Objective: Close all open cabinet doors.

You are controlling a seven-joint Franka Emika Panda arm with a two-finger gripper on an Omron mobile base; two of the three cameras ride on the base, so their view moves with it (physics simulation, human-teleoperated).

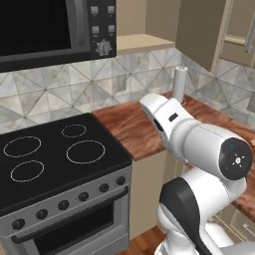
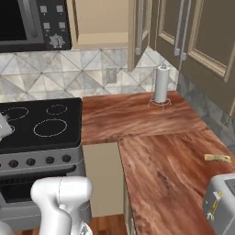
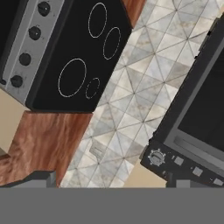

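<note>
One tan cabinet door (image 1: 201,30) stands swung open over the counter corner, above the paper towel roll. From the right it appears nearly edge-on (image 2: 134,46), with a silver bar handle, and the open cabinet's beige inside (image 2: 101,20) lies to its left. Further right, two cabinet doors (image 2: 167,23) (image 2: 211,36) sit shut. My gripper (image 3: 111,183) is open with nothing between its dark fingertips (image 3: 41,178), which are spread wide. It faces the stovetop, the tiled backsplash and the microwave, in a rolled view.
The black stove (image 1: 55,154) and the microwave (image 1: 45,30) above it are on the left. On the wooden counter (image 2: 156,151) are a paper towel roll (image 2: 161,85), a small yellow item (image 2: 217,158) and a toaster (image 2: 222,206). My white arm (image 1: 199,144) crosses the foreground.
</note>
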